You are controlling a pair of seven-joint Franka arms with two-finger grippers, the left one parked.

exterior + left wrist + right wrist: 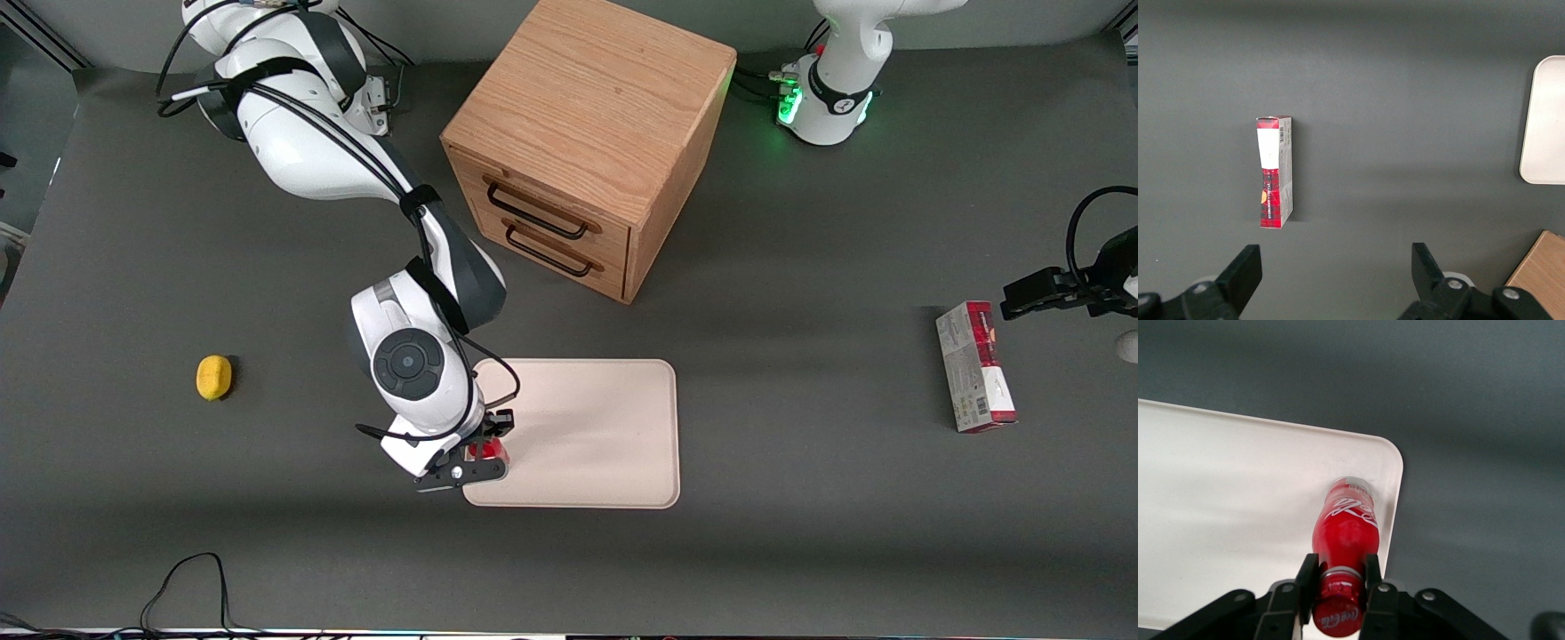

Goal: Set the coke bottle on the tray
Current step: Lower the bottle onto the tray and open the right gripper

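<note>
The coke bottle point(1346, 532) is a slim red bottle with white lettering and a red cap. It stands upright with its base on the cream-white tray point(1225, 513), close to one rounded corner. My right gripper point(1338, 577) is opening around the bottle's neck just below the cap. In the front view the gripper point(484, 455) hangs over the tray point(587, 427) corner nearest the camera at the working arm's end, and only a bit of the red bottle point(491, 453) shows under it.
A wooden two-drawer cabinet point(587, 142) stands farther from the camera than the tray. A yellow lemon point(213, 377) lies toward the working arm's end. A red-and-grey carton point(975, 366) lies toward the parked arm's end.
</note>
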